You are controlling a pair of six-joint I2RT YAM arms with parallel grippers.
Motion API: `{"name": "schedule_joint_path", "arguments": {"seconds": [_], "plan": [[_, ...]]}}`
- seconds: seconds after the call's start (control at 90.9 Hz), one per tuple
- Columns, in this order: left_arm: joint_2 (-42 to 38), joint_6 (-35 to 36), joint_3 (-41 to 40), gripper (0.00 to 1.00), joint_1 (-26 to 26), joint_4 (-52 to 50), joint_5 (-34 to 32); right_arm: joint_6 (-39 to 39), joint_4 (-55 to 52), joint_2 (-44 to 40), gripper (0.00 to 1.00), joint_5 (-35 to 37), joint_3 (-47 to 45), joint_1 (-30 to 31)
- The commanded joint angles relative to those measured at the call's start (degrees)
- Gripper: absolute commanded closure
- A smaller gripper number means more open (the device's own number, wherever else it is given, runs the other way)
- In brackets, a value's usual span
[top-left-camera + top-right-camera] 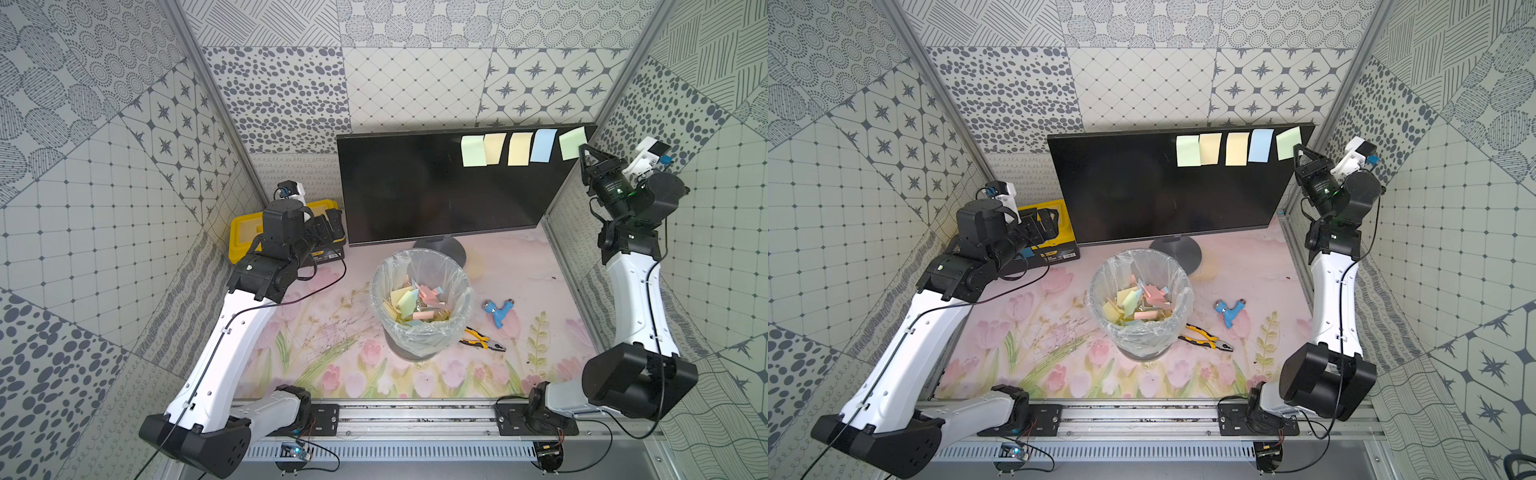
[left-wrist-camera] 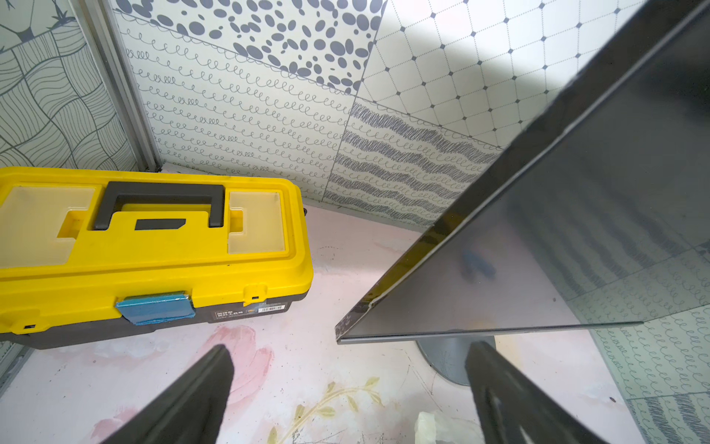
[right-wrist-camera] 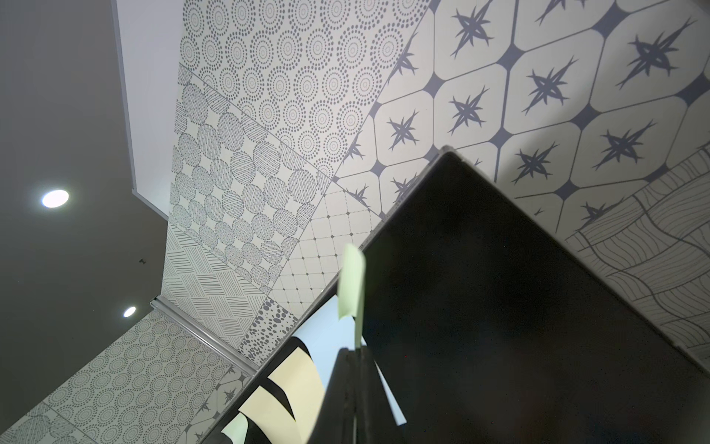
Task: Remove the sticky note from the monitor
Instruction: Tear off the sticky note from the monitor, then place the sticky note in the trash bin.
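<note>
**ITEM:** green sticky note (image 1: 572,143) (image 1: 1288,143) (image 3: 350,284), rightmost in a row of 5.
- Loc: upper R corner of the monitor (image 1: 436,191) screen, just inside the bezel.
- Long axis: up-down the screen, tipped a little.
- Face: points out from the glass twd the front of the cell.
- Top edge looks like the stuck one. Lower edge is free.

**GRIP:** right gripper (image 1: 582,148) (image 3: 355,351), fingers together and clamped on the note's lower outer corner.
- The wrist view shows the paper edge-on, running into the gap btwn the closed fingers.
- Approach is from the monitor's outboard side, fingers aimed up and inward.

**KEY RELATION:** the note runs from the fingertips up along the screen.
- Judged next move: pull off the glass, peeling along the long axis from the free end twd the top.
- R arm is much the nearer.

**OTHER ARM:** left gripper (image 2: 349,346), fingers wide apart, nothing held.
- Held high above the toolbox, L of the monitor, well apart from the note.

**NEIGHBOURS:**
- Blue note (image 1: 543,145) just beside the green one.
- Then two yellow notes (image 1: 519,148) and another green (image 1: 473,151).

**FURTHER OUT:**
- Lined waste bin (image 1: 419,336) in front of the stand, with discarded notes inside.
- Pliers (image 1: 482,340) and a blue fitting (image 1: 498,311) near the bin.
- Yellow toolbox (image 2: 153,246) by the L arm.
</note>
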Motion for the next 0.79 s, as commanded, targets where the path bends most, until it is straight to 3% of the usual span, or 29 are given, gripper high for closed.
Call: {"name": "schedule_joint_path", "arguments": {"seconds": [0.0,0.253,0.462,0.781], "plan": [[0.33,1.35,1.09,0.01,0.49,2.17,0.63,-5.21,-0.02,-3.03,1.0,2.0,-1.45,0.23],[0.7,2.39,2.23,0.01,0.69,-0.99,3.74,-12.38,-7.18,-9.11,1.0,6.0,-2.13,0.24],[0.78,5.24,2.63,0.01,0.76,-3.58,12.07,-16.82,-11.72,-14.87,1.0,5.58,-1.93,0.68],[1.97,8.34,5.16,0.01,0.75,-8.17,25.29,-28.96,-26.22,-16.31,1.0,2.56,7.09,12.42]]}}
